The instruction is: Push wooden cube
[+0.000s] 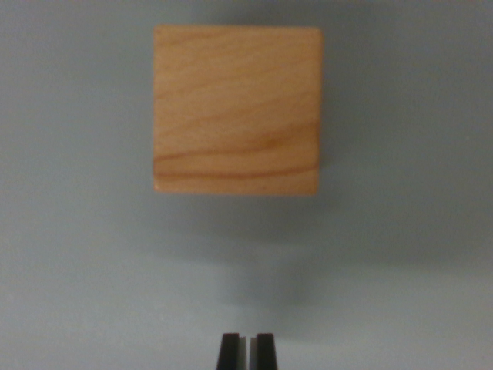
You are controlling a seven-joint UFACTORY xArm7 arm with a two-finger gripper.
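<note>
A light wooden cube (236, 109) with visible grain fills the upper middle of the wrist view, resting on a pale grey surface. My gripper (246, 351) shows only as two dark fingertips at the bottom edge, pressed almost together with a thin slit between them and nothing held. The fingertips sit below the cube in the picture, a clear stretch of bare surface apart from its near face, and roughly in line with its middle.
The pale grey tabletop (77, 270) surrounds the cube on all sides. A soft shadow (254, 231) falls below and to the right of the cube.
</note>
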